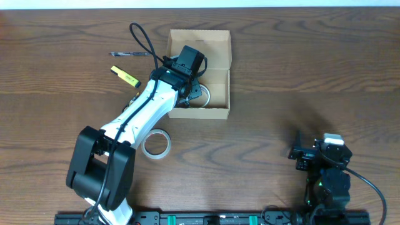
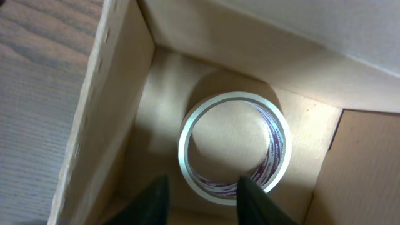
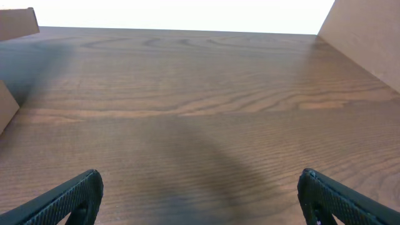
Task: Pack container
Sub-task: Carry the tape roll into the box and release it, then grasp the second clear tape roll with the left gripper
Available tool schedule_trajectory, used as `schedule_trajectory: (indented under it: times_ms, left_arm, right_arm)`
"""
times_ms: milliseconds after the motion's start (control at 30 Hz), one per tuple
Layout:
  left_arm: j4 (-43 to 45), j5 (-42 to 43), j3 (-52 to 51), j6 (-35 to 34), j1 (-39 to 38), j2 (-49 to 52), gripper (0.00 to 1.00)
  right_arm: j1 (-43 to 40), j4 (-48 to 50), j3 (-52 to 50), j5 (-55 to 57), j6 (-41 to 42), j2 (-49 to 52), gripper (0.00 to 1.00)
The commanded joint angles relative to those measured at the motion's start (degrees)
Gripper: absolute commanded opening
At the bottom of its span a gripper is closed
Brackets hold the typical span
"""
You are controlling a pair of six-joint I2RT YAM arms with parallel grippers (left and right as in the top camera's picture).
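Tan rectangular cardboard box, flap open, sits far-centre on the brown wooden table — a clear tape roll lies inside. We see the left gripper low over that roll, fingers parted; the right gripper gapes wide, well apart.

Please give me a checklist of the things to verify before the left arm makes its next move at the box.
1. Tape roll lies flat on the floor of the container: ok.
2. Left gripper is open, not clamped on that roll: ok.
3. Its fingers are apart from the container wall: ok.
4. Second tape roll is packed: not ok, it lies on the table.
5. Yellow marker and pen are packed: not ok, both lie outside.
6. Right gripper is open and far from the container: ok.
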Motion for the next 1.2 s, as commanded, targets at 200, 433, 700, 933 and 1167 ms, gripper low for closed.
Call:
schedule_trajectory:
  times_ms: [200,433,700,933,1167]
  left_arm:
    - [0.17,-9.35,1.73,-4.96,0.33,-6.71,0.59]
    - [-16.57,-20.13,0.31,-21.24,2.23,-19.23,0.73]
    - [-18.16,-16.9,-16.5,-39.47,2.43,-32.89,0.76]
    - [-11.04,-10.69,-33.42,-47.36,2.38,-39.06,0.76]
    - [-4.26,-6.27,-42.58,-53.07,2.34,-38.4,0.76]
  right_arm:
    - [-0.37,-0.07,-0.17,0.13,1.03,-0.33,0.99]
    - [-0.37,-0.07,-0.17,0.15,1.03,-0.33,0.99]
    - [-0.35,-0.07,-0.17,0.15,1.03,-0.33,0.99]
    - [-0.35,-0.07,-0.17,0.15,1.03,-0.33,0.99]
    - [-0.37,-0.07,-0.17,0.15,1.03,-0.33,0.99]
